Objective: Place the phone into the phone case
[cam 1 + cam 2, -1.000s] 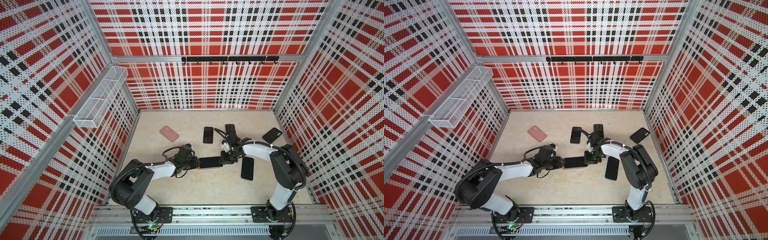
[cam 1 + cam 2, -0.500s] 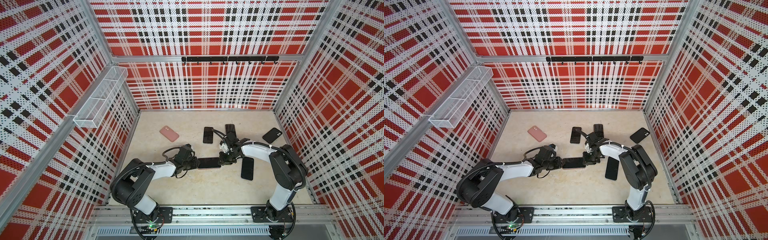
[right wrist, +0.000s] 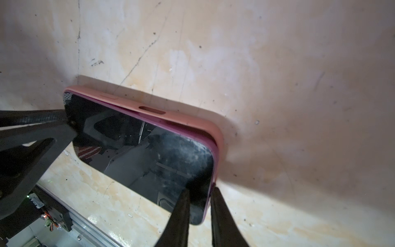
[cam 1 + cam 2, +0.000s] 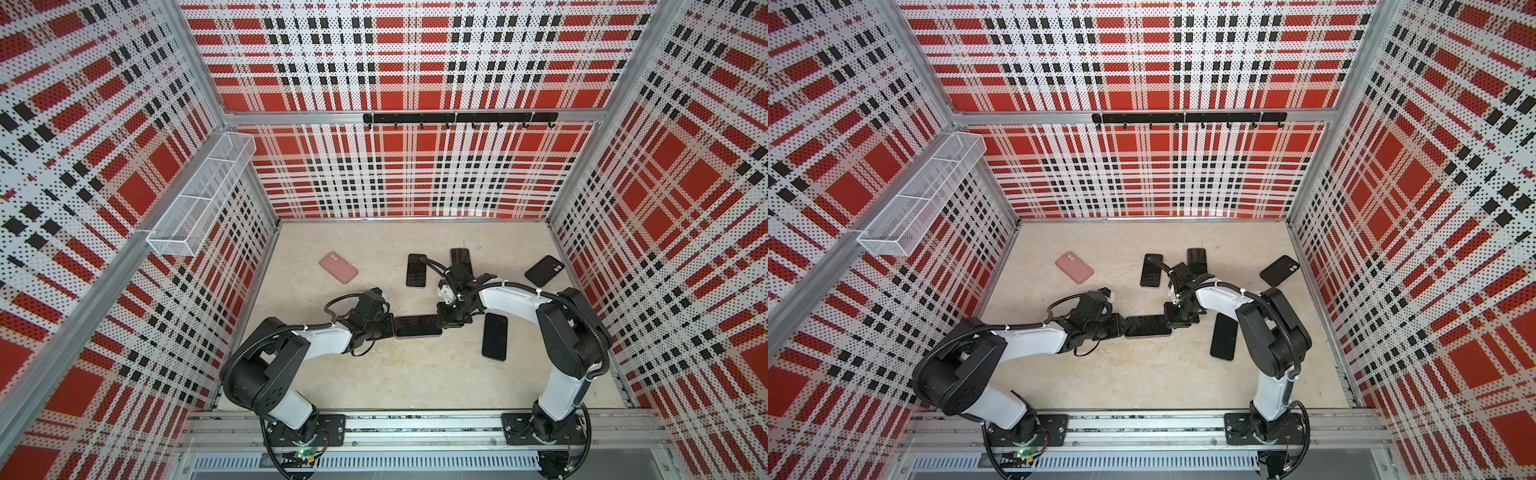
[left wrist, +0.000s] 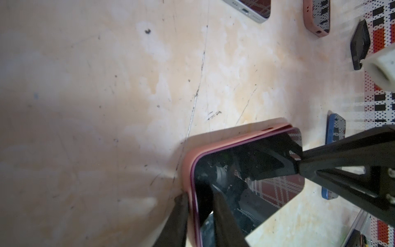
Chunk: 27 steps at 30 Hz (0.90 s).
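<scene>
Both ends pinched now — left pincer [image 5: 197, 193] has just narrowed like right pincer [image 3: 201, 191], each clamped on the phone case [image 3: 188, 119] rim — phone [image 3: 139, 149] looks nearly seated, one long edge proud.

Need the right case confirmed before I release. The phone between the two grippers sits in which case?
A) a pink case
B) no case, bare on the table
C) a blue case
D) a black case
A: both wrist views show the rim of a pink case wrapping around the edge of the dark-screened phone.
</scene>
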### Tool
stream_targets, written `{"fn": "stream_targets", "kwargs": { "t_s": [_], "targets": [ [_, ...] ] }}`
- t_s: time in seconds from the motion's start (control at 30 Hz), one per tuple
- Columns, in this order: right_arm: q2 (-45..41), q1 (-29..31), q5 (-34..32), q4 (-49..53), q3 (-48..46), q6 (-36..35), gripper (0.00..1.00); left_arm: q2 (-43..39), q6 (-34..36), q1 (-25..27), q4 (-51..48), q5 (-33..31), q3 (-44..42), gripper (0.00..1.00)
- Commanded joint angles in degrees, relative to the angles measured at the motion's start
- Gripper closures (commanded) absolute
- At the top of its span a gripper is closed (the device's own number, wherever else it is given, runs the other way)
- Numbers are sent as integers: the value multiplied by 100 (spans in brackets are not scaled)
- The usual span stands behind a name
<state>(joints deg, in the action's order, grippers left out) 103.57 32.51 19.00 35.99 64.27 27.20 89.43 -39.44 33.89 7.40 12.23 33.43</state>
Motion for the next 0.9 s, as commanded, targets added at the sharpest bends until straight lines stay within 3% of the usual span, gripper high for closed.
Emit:
{"fn": "stream_targets", "kwargs": {
  "t_s": [0.0, 0.3, 0.57, 0.87],
  "targets": [
    [-68, 107, 18, -228, 161, -92, 75, 53, 160, 75, -51, 154, -43, 76],
    [-285, 90, -29, -114, 62, -102, 71, -127, 174, -5, -230, 262, -102, 73],
    [-163, 69, 173, -167, -61, -92, 75, -55, 156, -29, -266, 280, -188, 83],
    [12, 75, 191, -88, -176, -65, 77, 54, 178, -47, -315, 289, -205, 86]
  ]
}}
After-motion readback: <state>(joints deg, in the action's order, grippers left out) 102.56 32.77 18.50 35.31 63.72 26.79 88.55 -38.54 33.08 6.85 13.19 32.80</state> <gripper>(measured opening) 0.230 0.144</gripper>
